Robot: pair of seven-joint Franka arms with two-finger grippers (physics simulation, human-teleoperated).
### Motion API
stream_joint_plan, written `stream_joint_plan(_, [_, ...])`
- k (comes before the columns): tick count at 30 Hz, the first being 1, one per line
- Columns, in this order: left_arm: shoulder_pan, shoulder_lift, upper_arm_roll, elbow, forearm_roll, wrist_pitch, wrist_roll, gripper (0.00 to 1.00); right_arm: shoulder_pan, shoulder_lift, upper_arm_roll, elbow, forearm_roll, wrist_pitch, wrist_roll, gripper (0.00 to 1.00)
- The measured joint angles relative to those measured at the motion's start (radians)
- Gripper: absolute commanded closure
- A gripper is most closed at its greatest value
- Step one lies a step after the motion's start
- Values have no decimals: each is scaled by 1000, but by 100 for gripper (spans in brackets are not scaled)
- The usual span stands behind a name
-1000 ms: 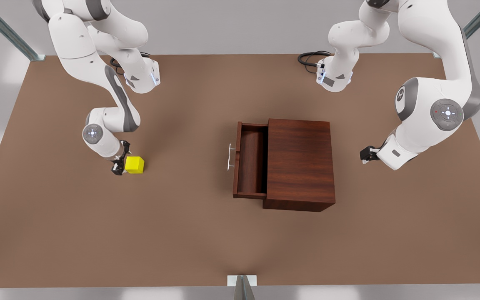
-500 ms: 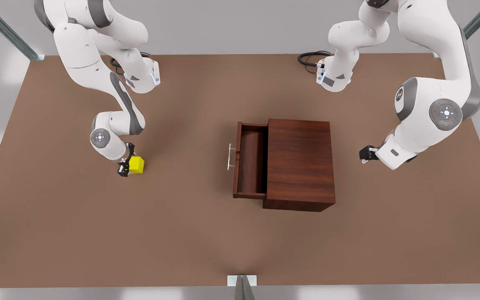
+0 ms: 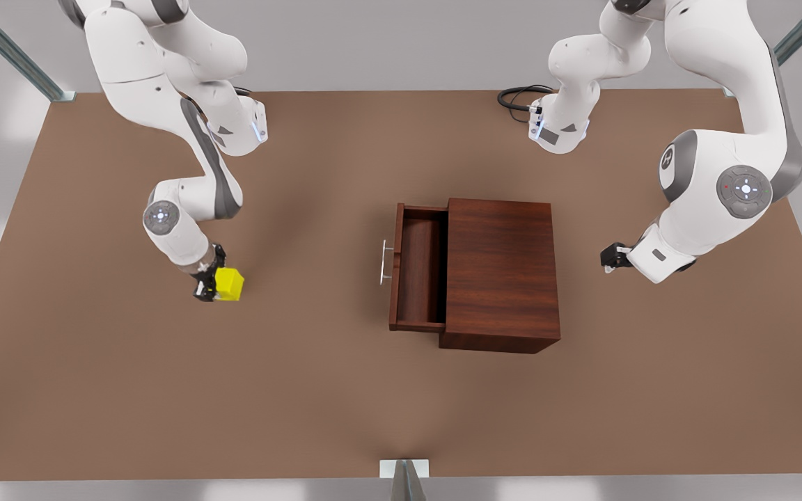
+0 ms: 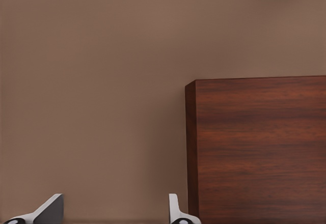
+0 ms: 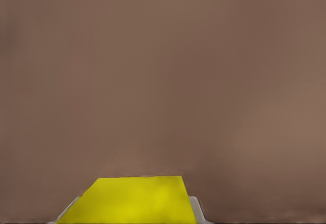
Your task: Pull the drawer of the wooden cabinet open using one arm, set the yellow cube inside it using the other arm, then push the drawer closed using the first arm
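Since the cube (image 3: 229, 284) looks small, rigid and smooth-faced, it is judged light and best pinched across opposite flat sides, as the right gripper (image 3: 210, 287) is clamped on it, far from the drawer (image 3: 418, 275); the left gripper (image 4: 114, 211) is held spread beside the cabinet (image 3: 502, 271).

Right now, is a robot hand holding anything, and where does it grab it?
Yes. The right gripper holds the cube, its fingers pressed on two opposite sides. The left gripper, open by the cabinet, holds nothing.
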Motion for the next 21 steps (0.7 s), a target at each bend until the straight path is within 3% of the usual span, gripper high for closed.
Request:
stream_joint_plan(8, [1,-1,1,0,0,0,3,0,21,26,123,359,4,-319,46,42])
stream_joint_plan(21, [1,-1,1,0,0,-1,5,0,315,298,132,959,26,-854,180,42])
